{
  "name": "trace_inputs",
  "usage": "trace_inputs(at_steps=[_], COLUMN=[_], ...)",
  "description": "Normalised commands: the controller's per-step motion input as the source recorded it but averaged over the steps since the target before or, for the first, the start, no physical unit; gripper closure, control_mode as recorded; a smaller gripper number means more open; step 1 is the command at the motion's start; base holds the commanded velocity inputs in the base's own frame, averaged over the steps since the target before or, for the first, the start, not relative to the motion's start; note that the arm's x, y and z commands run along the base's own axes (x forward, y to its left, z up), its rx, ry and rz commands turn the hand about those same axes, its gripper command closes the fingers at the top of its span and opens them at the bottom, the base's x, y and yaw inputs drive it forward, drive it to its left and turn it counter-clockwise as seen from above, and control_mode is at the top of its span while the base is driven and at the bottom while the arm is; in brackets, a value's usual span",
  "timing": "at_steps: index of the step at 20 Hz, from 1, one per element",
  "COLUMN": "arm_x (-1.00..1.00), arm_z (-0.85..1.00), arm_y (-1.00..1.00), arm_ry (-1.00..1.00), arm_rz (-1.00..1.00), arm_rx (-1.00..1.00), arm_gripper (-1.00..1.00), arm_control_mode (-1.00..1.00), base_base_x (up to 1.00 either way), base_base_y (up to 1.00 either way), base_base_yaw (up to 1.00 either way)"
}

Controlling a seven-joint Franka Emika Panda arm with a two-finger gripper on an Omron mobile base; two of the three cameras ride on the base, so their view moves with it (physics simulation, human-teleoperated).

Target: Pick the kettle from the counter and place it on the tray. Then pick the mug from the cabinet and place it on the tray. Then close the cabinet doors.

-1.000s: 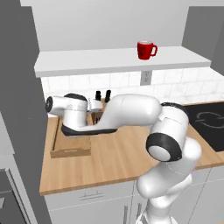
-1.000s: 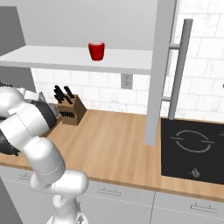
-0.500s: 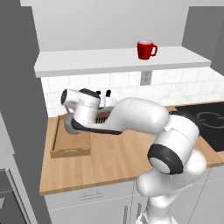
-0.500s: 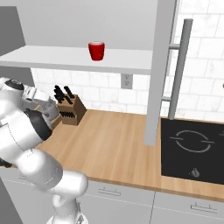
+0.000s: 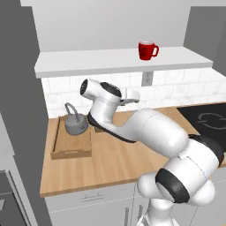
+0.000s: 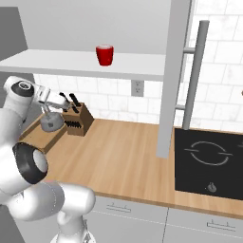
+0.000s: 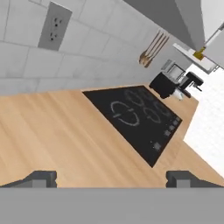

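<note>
The grey kettle [image 5: 76, 124] stands upright in the wooden tray [image 5: 55, 142] at the left end of the counter [image 5: 110, 163], free of any grip. It also shows as the kettle [image 6: 50, 121] in the tray [image 6: 34, 136] beside the knife block. My gripper [image 5: 132, 98] hangs above the counter, right of the kettle and clear of it. The gripper [image 7: 111, 179] is open, its fingertips [image 7: 41, 178] wide apart with nothing between them. The red mug [image 5: 147, 50] stands on the cabinet floor [image 5: 88, 62], up and to the right of the hand; the mug [image 6: 105, 55] is upright.
A knife block [image 6: 78, 118] stands by the wall just right of the tray. Both cabinet doors stand open: one door [image 6: 174, 71] with its bar handle [image 6: 194, 71] juts over the counter. A black cooktop [image 6: 209, 159] lies at the right. A wall outlet [image 7: 54, 26] is behind.
The hand has lifted off the tray and swung up and to the right, leaving the kettle uncovered in the tray. The jaws stayed open.
</note>
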Motion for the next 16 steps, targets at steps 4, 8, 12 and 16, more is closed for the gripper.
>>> trace_inputs(at_steps=[4,8,12,16], arm_x=[-0.23,-0.01,-0.03,-0.08], arm_z=[0.49,0.65,0.73,0.49], arm_y=[-0.78,-0.76,-0.73,-0.63], arm_ry=[-0.13,-0.15,-0.13,-0.10], arm_rz=[0.00,0.05,0.11,0.20], arm_rx=[0.00,0.00,0.00,0.00], arm_gripper=[-1.00,-1.00,-1.00,-1.00], arm_control_mode=[-1.00,-1.00,-1.00,-1.00], base_base_x=[0.00,0.00,0.00,0.00], base_base_y=[0.00,0.00,0.00,0.00], base_base_yaw=[0.00,0.00,0.00,0.00])
